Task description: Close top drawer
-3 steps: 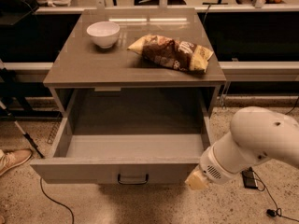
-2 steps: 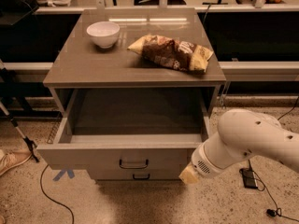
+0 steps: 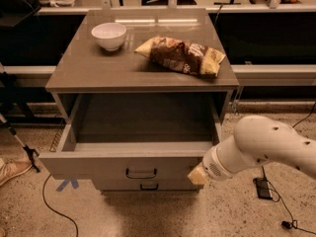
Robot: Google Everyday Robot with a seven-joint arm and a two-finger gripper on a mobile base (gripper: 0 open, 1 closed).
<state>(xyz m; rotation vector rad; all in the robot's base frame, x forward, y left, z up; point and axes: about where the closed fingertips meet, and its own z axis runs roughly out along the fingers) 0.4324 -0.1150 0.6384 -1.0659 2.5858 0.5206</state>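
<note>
In the middle of the frame, a grey-brown cabinet (image 3: 98, 70) with a flat top. On the top, toward the upper left, a white bowl (image 3: 109, 35). Just right of the bowl and apart from it, a brown and yellow snack bag (image 3: 180, 56) lying flat. Under the top, the top drawer (image 3: 94, 166), standing open, its front out toward the bottom of the frame. At the centre of that front, a small dark handle (image 3: 141, 173). Just below, a lower handle (image 3: 149, 186) on another drawer front. At the lower right, a fat white arm (image 3: 266, 147) sticking in from the right edge. At its end, the gripper (image 3: 196, 175), a tan tip right by the right end of the top drawer's front. Open or closed: cannot tell. On the floor at the lower left, a blue tape mark (image 3: 67, 184) and a black cable (image 3: 44, 206).
</note>
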